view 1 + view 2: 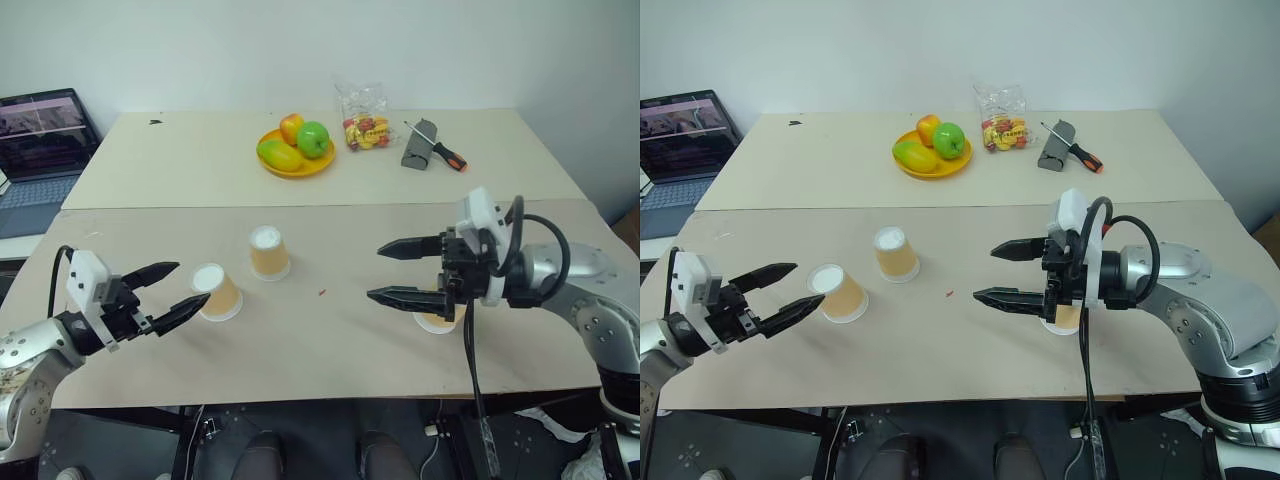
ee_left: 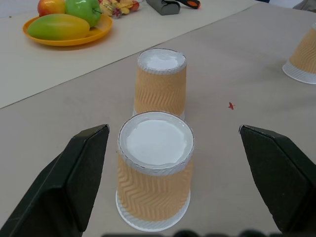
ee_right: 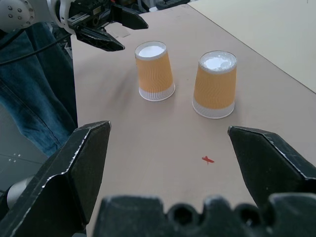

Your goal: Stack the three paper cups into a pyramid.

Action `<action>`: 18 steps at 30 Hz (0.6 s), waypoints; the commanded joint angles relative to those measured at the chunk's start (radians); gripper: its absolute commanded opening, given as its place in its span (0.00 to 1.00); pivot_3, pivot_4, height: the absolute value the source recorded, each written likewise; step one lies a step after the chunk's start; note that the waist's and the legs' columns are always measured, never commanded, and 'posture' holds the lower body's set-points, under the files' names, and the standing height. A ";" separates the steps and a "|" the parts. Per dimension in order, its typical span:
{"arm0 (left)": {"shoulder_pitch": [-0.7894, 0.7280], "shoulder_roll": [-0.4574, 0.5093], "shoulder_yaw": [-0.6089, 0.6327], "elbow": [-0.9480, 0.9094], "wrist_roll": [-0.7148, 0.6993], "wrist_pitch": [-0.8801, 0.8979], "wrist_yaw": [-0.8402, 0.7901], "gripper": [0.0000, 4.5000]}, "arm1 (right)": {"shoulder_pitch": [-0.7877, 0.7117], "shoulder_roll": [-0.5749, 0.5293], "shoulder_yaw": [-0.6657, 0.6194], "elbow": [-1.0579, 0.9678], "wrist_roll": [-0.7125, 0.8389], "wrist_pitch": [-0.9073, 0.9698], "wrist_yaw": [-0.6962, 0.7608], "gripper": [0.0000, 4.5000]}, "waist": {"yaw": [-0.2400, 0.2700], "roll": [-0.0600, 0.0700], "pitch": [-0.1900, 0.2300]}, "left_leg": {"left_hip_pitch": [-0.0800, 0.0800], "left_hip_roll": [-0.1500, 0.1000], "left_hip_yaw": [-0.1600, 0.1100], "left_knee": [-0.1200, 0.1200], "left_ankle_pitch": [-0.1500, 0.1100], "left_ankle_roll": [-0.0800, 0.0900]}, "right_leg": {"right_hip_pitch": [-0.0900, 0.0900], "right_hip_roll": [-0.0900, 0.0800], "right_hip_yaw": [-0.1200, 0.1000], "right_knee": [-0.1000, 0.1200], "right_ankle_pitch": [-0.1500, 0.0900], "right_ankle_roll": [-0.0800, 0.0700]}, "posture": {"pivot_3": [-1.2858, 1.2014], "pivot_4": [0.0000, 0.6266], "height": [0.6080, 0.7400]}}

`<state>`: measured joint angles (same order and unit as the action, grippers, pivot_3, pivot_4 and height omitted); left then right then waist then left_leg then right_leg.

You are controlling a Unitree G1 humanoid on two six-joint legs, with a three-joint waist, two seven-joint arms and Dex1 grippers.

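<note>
Three paper cups [image 1: 217, 292] stand inverted and apart on the table [image 1: 330, 345]; the third seems partly hidden behind the open right gripper [image 1: 392, 271]. Left gripper [image 1: 171, 290] gapes beside one.

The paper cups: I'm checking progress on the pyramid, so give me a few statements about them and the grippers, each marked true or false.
1. All three paper cups stand upside down, apart from one another on the table. True: the nearest cup, the middle cup and the third cup, which sits under the right arm.
2. One cup is already stacked on another. False: none is stacked.
3. The left gripper is open, with the nearest cup just ahead of its fingers. True.
4. The right gripper is shut on a cup. False: it is open and holds nothing.
5. The plate of fruit sits between the two left cups. False: it lies on the far table.
</note>
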<state>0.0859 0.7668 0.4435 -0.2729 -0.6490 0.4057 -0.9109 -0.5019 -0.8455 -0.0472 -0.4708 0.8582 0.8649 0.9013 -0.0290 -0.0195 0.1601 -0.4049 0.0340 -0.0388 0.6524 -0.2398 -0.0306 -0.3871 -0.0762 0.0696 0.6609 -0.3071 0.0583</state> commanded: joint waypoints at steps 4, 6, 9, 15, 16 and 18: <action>-0.036 -0.048 -0.043 0.071 0.049 -0.069 0.000 1.00 | -0.006 -0.006 -0.041 -0.043 0.030 0.012 -0.018 1.00 | 0.001 0.000 0.000 | 0.000 0.000 0.000 0.002 0.000 0.000 | 0.000 0.000 0.000 0.002 0.000 0.000 | 0.52 0.24 1.00; -0.051 -0.065 -0.066 0.097 0.070 -0.088 0.001 1.00 | -0.006 -0.009 -0.050 -0.050 0.040 0.018 -0.022 1.00 | 0.003 0.000 0.000 | 0.000 0.000 0.000 0.003 0.000 0.000 | 0.000 0.000 0.000 0.002 0.000 0.000 | 0.52 0.24 1.00; -0.090 -0.097 -0.117 0.144 0.109 -0.123 0.001 1.00 | -0.012 -0.012 -0.069 -0.056 0.062 0.025 -0.033 1.00 | 0.006 0.000 0.000 | -0.001 0.000 0.000 0.006 0.000 0.000 | 0.001 0.000 0.000 0.003 0.000 0.000 | 0.52 0.24 1.00; -0.163 -0.116 -0.171 0.213 0.161 -0.171 -0.009 1.00 | -0.005 -0.021 -0.085 -0.069 0.080 0.029 -0.048 1.00 | 0.011 0.000 0.000 | -0.001 0.000 -0.001 0.007 0.000 0.000 | 0.001 0.001 0.000 0.004 0.000 0.000 | 0.52 0.24 1.00; -0.176 -0.117 -0.176 0.215 0.160 -0.170 -0.009 1.00 | -0.001 -0.023 -0.086 -0.070 0.079 0.028 -0.051 1.00 | 0.011 0.000 0.000 | -0.001 0.000 -0.001 0.007 0.000 0.000 | 0.001 0.001 0.000 0.004 0.000 0.000 | 0.52 0.24 1.00; -0.200 -0.117 -0.185 0.225 0.165 -0.172 -0.009 1.00 | 0.005 -0.026 -0.089 -0.073 0.080 0.026 -0.057 1.00 | 0.012 0.000 0.000 | -0.001 0.000 -0.001 0.007 0.000 0.000 | 0.001 0.000 0.000 0.004 0.000 0.000 | 0.52 0.24 1.00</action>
<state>-0.0967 0.6460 0.2545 -0.0439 -0.4919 0.2602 -0.9153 -0.4942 -0.8574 -0.0944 -0.5138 0.9248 0.8894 0.8496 -0.0173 -0.0195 0.1602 -0.4060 0.0340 -0.0396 0.6598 -0.2398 -0.0305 -0.3863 -0.0758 0.0693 0.6650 -0.3069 0.0581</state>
